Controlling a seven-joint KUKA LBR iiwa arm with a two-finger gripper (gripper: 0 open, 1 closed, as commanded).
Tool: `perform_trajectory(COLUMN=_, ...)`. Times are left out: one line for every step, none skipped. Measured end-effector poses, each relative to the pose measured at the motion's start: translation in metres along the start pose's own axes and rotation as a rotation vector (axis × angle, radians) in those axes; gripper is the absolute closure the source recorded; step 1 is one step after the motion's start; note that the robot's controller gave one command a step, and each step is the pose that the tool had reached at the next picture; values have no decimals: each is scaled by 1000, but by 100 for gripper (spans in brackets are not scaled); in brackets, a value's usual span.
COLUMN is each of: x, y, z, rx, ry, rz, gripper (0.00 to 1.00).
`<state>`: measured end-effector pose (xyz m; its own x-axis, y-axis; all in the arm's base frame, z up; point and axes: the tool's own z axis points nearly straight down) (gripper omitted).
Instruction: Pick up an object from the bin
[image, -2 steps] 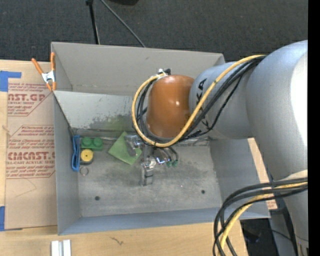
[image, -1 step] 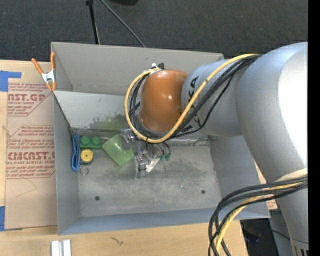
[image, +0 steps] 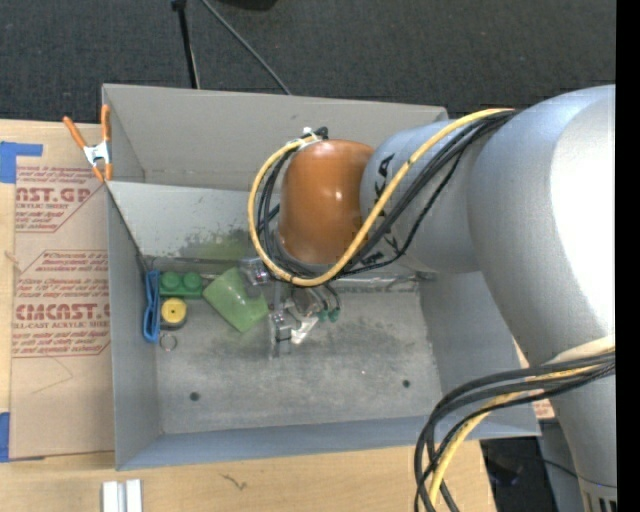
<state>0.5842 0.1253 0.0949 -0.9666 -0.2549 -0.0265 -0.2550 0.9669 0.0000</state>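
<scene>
My gripper (image: 283, 335) hangs below the orange wrist cover near the middle of the bin, its fingertips close to the floor. Just left of it lies a light green cup (image: 234, 299), tilted, its right end touching or nearly touching the fingers. A small dark green piece (image: 328, 313) sits right beside the gripper on its right. Nothing clearly shows between the fingers.
At the bin's left wall lie a blue tool handle (image: 151, 305), a green toy brick (image: 180, 284), a yellow cap (image: 174, 312) and a small grey ring (image: 168, 342). The bin floor in front and to the right is bare grey metal.
</scene>
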Motion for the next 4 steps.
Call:
perform_trajectory(x=4, y=-1, z=13, rx=1, ry=20, rz=59, gripper=0)
perform_trajectory(x=5, y=-1, z=16, rx=-1, ry=24, rz=59, gripper=100)
perform_trajectory(x=33, y=35, z=2, rx=-2, ry=26, rz=-119, gripper=100)
perform_trajectory(x=33, y=34, z=3, rx=-3, ry=26, rz=-117, gripper=0)
